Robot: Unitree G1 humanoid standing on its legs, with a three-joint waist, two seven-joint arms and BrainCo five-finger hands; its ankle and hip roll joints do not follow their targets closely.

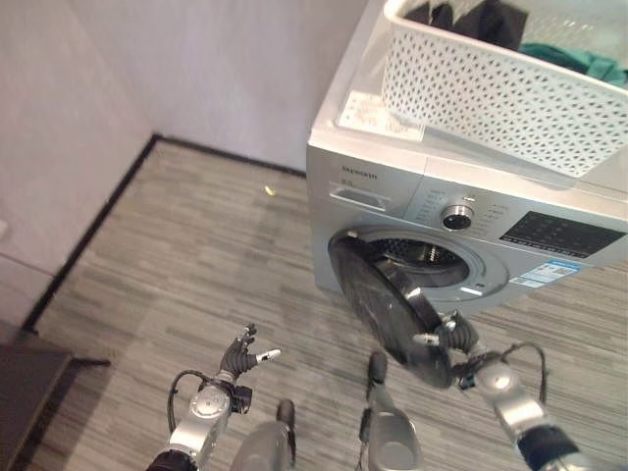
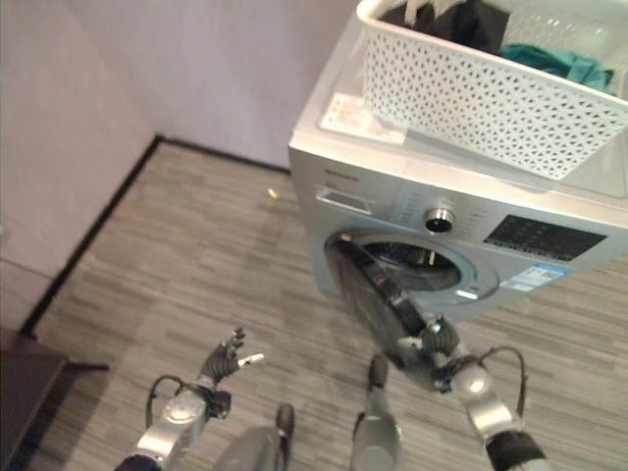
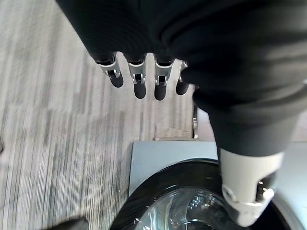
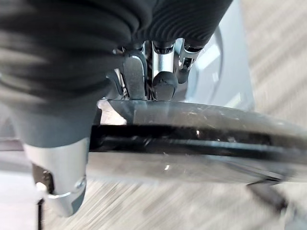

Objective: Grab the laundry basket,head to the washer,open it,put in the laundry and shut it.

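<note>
Midway through: the laundry basket [image 1: 510, 93] sits atop the washer [image 1: 392, 186], clothes inside; the right hand [image 1: 459, 339] grips the half-open door [image 1: 388, 294] — loading and shutting remain — while the left hand [image 1: 240, 355] hangs relaxed, empty.

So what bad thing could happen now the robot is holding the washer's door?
The right hand grips only the rim of the door, so it might slip off. The laundry basket sits on top of the washer, near its front edge, so a jolt could tip it. The left hand hangs free above the floor.
</note>
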